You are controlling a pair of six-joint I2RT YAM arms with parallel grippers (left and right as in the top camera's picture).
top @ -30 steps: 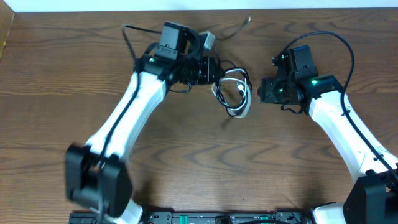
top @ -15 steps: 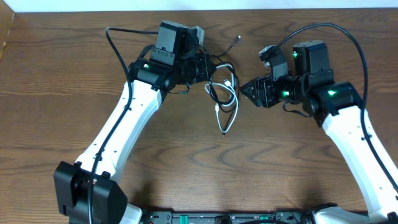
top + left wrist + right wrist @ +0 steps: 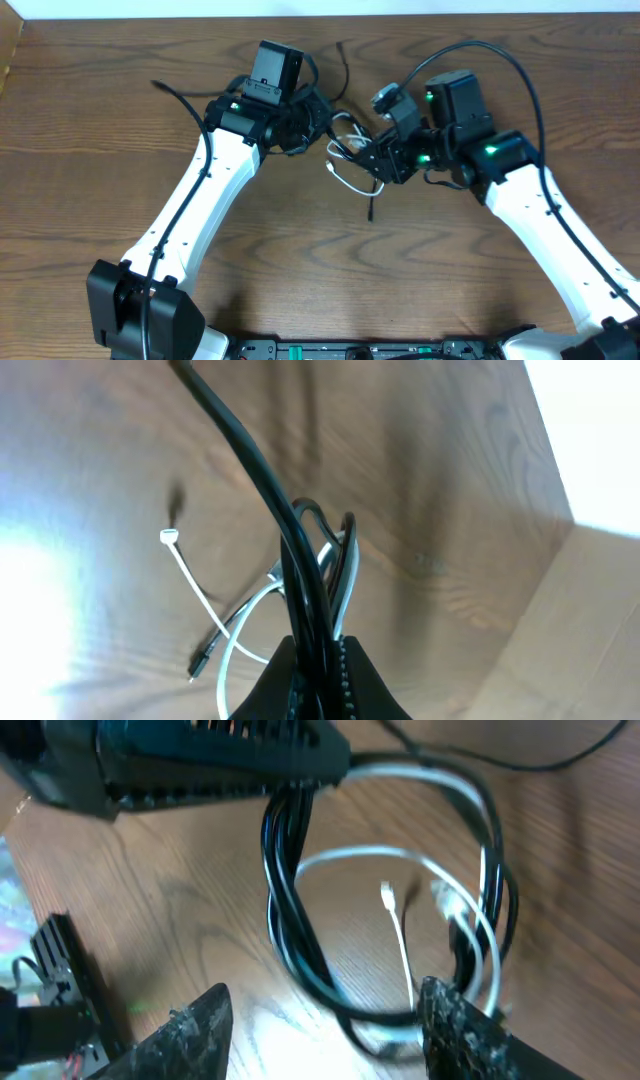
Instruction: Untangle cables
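The thin black cable point(image 3: 340, 128) and thin white cable point(image 3: 345, 182) hang as one tangled bundle of loops at the table's back middle. My left gripper point(image 3: 312, 122) is shut on the black strands; in the left wrist view its jaws point(image 3: 318, 672) pinch the black cable point(image 3: 262, 470), with the white cable point(image 3: 195, 585) dangling below. My right gripper point(image 3: 374, 158) is open right against the bundle; in the right wrist view its fingers point(image 3: 325, 1025) straddle the black loops point(image 3: 285, 920) and the white loop point(image 3: 400, 855) without closing. A black plug end point(image 3: 372, 208) hangs in the air.
A cardboard box point(image 3: 8, 55) stands at the far left edge and shows in the left wrist view point(image 3: 580, 620). The left arm's own thick black wire point(image 3: 178, 92) loops out to the left. The table's back edge point(image 3: 400, 14) lies just behind the grippers.
My right gripper has moved left and its open fingers now reach the bundle. My left gripper kept its hold and the loops have shifted slightly left and down.
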